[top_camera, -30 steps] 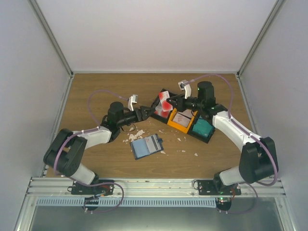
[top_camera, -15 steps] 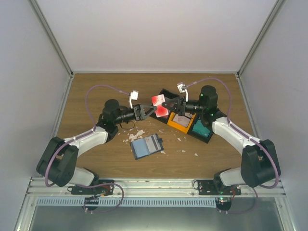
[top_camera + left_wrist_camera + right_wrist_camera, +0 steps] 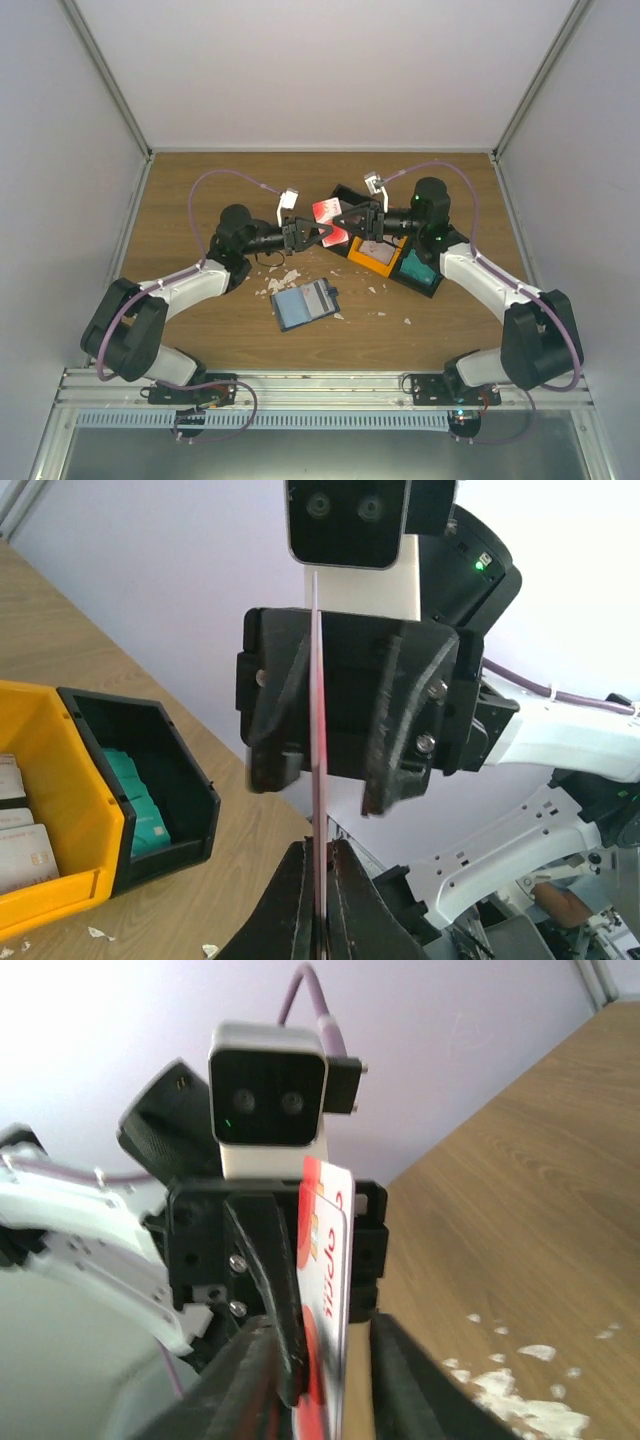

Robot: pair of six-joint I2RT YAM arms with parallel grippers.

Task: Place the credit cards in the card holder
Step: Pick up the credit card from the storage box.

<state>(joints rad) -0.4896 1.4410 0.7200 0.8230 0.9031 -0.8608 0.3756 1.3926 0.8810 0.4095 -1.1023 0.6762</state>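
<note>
red-and-white credit card mid-air between arms, over far-centre surface | left end effector pinching its edge | right end effector jaws apart, straddling it | card holder open, near-centre | card likely light, stiff, slick: grip flat faces near short edge

Robot lab enclosure, plain white walls, metal frame rail, wooden bench, left arm and right arm bolted at its edge.

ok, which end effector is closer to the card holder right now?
Left. The left end effector hangs just beyond the card holder; the right end effector is farther back and to the right.
</note>
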